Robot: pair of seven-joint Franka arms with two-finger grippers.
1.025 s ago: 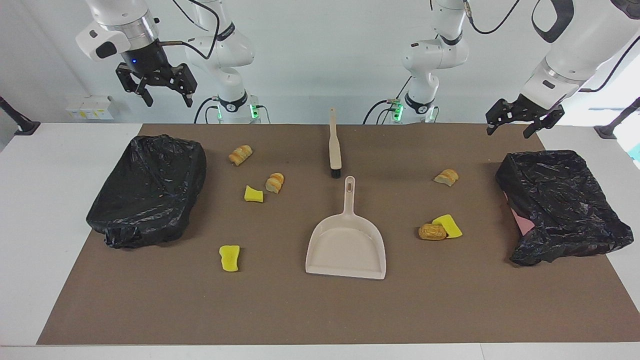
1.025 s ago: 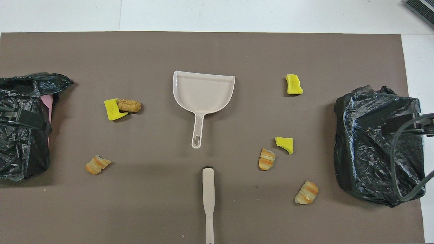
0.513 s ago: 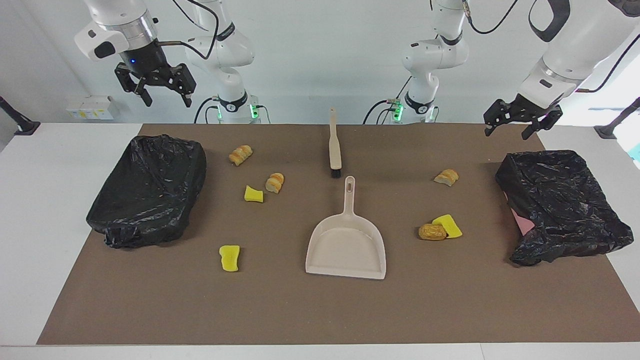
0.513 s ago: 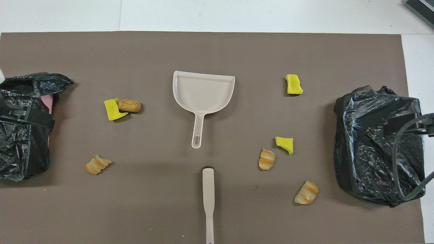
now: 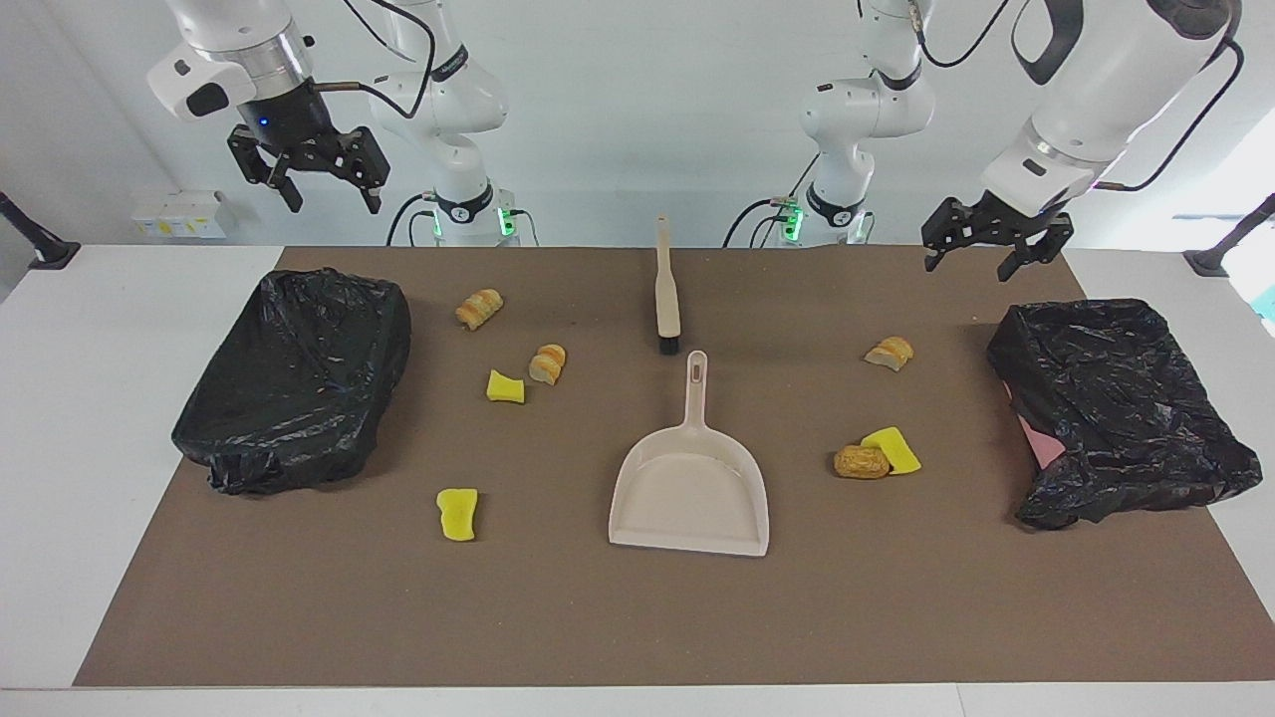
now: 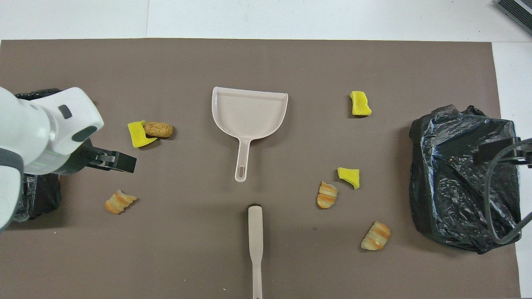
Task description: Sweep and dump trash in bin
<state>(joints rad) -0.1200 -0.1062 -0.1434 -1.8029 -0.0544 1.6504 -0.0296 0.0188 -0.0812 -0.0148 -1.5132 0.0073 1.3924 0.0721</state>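
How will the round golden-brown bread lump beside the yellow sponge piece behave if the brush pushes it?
The round golden-brown bread lump looks rounded, so it may roll rather than slide. It touches the yellow sponge piece, so both will probably move together. It seems light.

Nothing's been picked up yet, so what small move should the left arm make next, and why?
Probably bring the open left tool over and down toward the dustpan handle. Both tools are up and empty, the right tool over its bin, and all seven trash bits lie unswept.

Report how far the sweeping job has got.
Nothing done: all seven trash bits lie on the mat, the dustpan empty, the brush untouched. Left hand and right hand hang open, holding nothing. Sweeping and dumping into a bin remain.
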